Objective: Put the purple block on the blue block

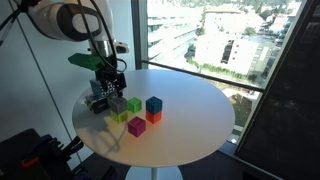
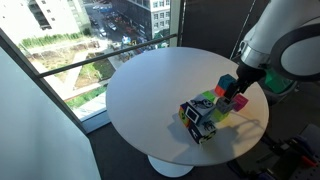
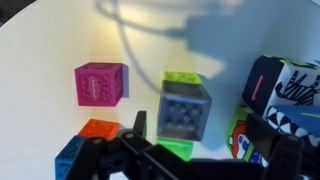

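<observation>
The purple block (image 3: pixel 185 108) is a dull grey-purple cube and shows best in the wrist view. It sits on top of a yellow-green cube, with another green cube nearby. It also shows in an exterior view (image 1: pixel 118 102) under the gripper. The blue block (image 3: pixel 72 158) sits at the lower left next to an orange-red cube (image 3: pixel 100 127). In an exterior view the blue block (image 1: pixel 153 104) sits on top of the orange-red cube (image 1: pixel 153 118). My gripper (image 3: pixel 200 130) is open. It hangs just above the purple block, with one finger on each side of it.
A magenta cube (image 3: pixel 100 83) stands to the left of the purple block. A larger black-and-white patterned cube (image 3: pixel 285 80) stands close on the right. All of them rest on a round white table (image 1: pixel 190 130) by a window, and its rim is near the blocks.
</observation>
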### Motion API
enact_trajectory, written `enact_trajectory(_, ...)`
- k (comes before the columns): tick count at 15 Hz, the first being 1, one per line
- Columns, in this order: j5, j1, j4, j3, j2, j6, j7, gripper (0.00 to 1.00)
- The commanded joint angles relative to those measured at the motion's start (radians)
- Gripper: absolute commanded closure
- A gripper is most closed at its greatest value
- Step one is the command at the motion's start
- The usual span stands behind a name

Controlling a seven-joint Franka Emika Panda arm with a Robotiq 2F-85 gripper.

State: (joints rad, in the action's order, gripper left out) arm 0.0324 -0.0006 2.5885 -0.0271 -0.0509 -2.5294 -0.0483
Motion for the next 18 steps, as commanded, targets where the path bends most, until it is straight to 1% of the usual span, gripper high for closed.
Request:
enact_trajectory(1, 0.037, 0.010, -0.044, -0.005, 0.054, -0.013, -0.057, 0.00)
enact_trajectory(11, 0.110, 0.020, -0.117, 0.015, 0.157, -0.010, -0.162, 0.00)
enact_trajectory(18, 0.107, 0.025, -0.139, 0.028, 0.207, -0.005, -0.177, 0.00)
